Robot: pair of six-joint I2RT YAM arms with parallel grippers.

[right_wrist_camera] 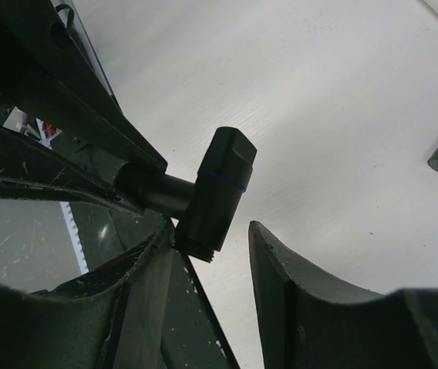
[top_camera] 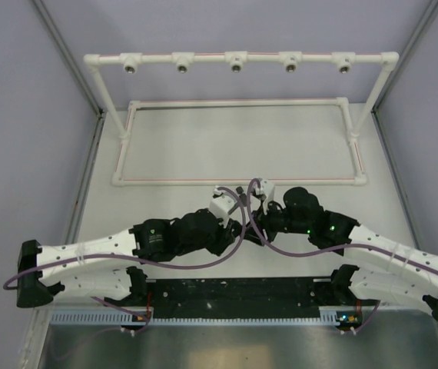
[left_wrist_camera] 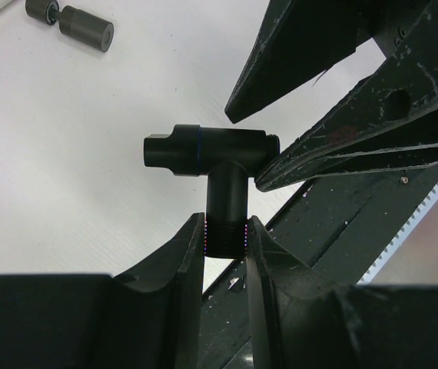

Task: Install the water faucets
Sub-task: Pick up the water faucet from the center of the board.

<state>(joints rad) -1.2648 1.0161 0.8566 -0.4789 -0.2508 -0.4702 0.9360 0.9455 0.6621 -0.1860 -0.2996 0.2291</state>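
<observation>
White tabletop point(top_camera: 234, 146) fills the overhead view, grey walls around it and a white pipe frame point(top_camera: 238, 58) at the far end with five sockets along its top bar. The left arm point(top_camera: 88, 257) and right arm point(top_camera: 392, 257) bend inward and meet in front of the frame. Wrists, cables and dark links crowd together there, so neither the fingers nor any faucet can be made out from above.

From the left wrist, the left gripper point(left_wrist_camera: 227, 231) is clamped narrowly on the threaded foot of the T-shaped faucet point(left_wrist_camera: 204, 150), whose stem stands upright with the crossbar level above it. The right gripper point(left_wrist_camera: 243, 152) reaches in from the upper right with its jaws apart: the lower finger touches the crossbar's end and the upper finger stands clear of it. At the top left, well apart, a second faucet piece point(left_wrist_camera: 87, 28), a stubby dark cylinder, lies on the table. A smaller part in line with it is cut off by the edge.

From the right wrist, the crossbar's lower end rests against one finger of the right gripper, and bare table shows between it and the other finger. The left gripper's fingers hide only the foot of the stem. The cylinder is half cut off at the right edge.
</observation>
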